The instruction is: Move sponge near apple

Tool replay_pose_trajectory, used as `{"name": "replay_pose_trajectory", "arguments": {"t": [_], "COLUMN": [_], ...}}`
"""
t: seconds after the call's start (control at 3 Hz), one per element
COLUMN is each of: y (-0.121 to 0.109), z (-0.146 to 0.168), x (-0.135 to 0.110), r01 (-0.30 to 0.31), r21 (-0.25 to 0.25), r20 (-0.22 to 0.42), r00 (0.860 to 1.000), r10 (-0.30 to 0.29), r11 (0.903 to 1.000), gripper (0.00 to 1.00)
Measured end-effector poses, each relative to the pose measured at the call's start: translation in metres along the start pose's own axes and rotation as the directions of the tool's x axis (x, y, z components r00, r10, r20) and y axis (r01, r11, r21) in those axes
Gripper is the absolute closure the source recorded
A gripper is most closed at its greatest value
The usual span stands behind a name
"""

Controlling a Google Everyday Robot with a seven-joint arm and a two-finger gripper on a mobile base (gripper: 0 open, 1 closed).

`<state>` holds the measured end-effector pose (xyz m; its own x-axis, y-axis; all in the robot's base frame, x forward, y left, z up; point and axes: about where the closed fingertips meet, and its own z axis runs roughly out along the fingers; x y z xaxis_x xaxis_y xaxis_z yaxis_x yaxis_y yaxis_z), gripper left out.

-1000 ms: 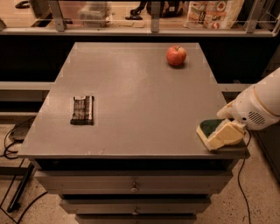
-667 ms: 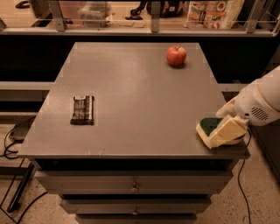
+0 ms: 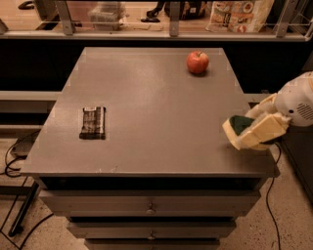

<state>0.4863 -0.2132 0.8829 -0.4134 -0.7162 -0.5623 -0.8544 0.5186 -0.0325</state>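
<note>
The sponge [image 3: 238, 124], dark green on top with a pale yellow base, is at the table's right edge near the front. My gripper [image 3: 248, 135] reaches in from the right and is shut on the sponge, holding it slightly above the tabletop. The pale fingers [image 3: 265, 130] cover the sponge's right part. The red apple [image 3: 197, 62] stands at the far right of the grey table [image 3: 156, 102], well beyond the sponge.
A dark flat rectangular packet [image 3: 93, 122] lies on the left side of the table. A shelf with bags and containers [image 3: 234, 12] runs behind the table. Drawers [image 3: 151, 207] sit below the front edge, and cables lie on the floor at the left.
The gripper has risen and shifted slightly toward the back with the sponge in it; the sponge has come up off the table. The apple and the packet have not moved.
</note>
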Motion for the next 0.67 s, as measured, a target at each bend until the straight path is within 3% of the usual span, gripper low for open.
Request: {"name": "replay_pose_trajectory", "arguments": {"t": [0.33,0.67], "y": [-0.026,-0.061], "z": [-0.021,-0.039], "x": [-0.026,-0.048], "r01": [-0.024,-0.053], "r21": [0.009,0.027], "r20": [0.14,0.269], "r00": [0.99,0.962], "r10": [0.022,0.044], "r11": [0.9997,0.9982], "gripper": [1.0,1.0]}}
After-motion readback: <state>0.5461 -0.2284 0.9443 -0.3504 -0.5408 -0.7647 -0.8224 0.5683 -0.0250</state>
